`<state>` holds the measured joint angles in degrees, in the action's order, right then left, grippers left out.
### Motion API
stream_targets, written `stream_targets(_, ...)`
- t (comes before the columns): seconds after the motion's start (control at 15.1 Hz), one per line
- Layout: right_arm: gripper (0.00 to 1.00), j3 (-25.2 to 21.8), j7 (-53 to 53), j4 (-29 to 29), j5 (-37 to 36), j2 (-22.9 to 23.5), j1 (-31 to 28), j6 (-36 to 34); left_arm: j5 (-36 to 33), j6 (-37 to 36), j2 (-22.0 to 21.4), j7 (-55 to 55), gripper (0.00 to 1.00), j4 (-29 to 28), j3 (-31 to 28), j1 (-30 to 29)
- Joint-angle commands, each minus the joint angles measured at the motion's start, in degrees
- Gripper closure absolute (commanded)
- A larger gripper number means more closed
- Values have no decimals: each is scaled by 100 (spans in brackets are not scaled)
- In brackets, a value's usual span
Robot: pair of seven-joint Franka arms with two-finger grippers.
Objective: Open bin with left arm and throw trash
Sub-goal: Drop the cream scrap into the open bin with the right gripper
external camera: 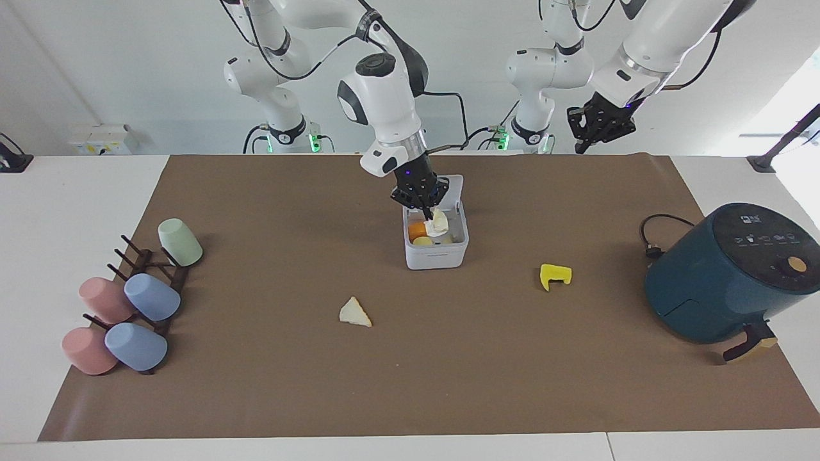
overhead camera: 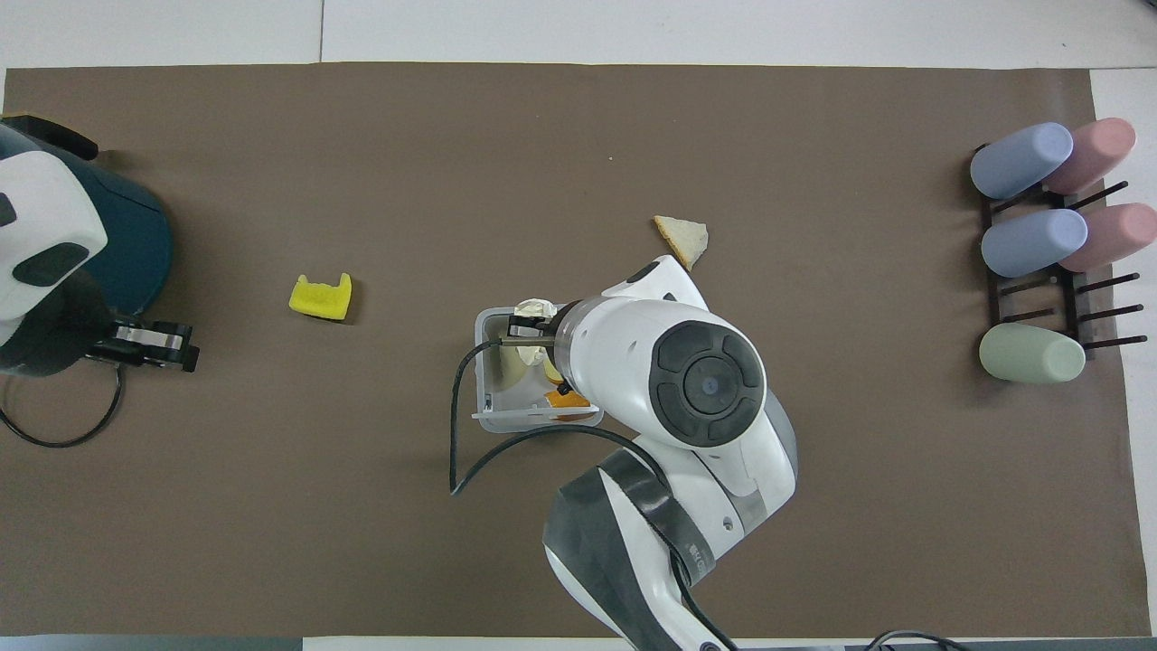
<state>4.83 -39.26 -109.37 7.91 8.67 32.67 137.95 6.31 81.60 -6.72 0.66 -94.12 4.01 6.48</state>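
The right claw (external camera: 428, 208) hangs just over the open bin (external camera: 435, 255), its fingers pinched on a wrinkled off-white scrap (external camera: 438, 223) that dangles over the bin's mouth (whether it touches what lies inside, I cannot tell). Under it, inside the bin, sit an orange piece (external camera: 418, 230) and some pale bits. The lid stands up on the side of the bin nearer the robots, mostly hidden by the claw. Farther from the robots than the claw, a cream wedge (external camera: 355, 313) lies on the brown mat (external camera: 269, 384), and a yellow notched chunk (external camera: 555, 276) lies toward the left arm's end. Past that stands a dark teal fryer (external camera: 730, 275). The left claw (external camera: 599, 131) is moving away through the air above the mat's edge; whether it is open I cannot tell. Pastel cups (external camera: 151, 297) rest on a rack at the right arm's end.
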Motion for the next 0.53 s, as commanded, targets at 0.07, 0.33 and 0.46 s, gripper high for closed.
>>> stream_targets(0.07, 22, -26, -56, 82, 97, -14, 11, -92, 72, -100, -154, 390, 53, -142, 30, -392)
stream_targets(0.33, 0, -26, -65, 126, 79, -40, 2, -206, 20, -74, -154, 418, 0, -133, 21, -463)
stream_targets(0.46, 0, -35, -73, 126, 70, -180, -15, -486, -94, -74, -154, 418, 0, -133, 21, -463)
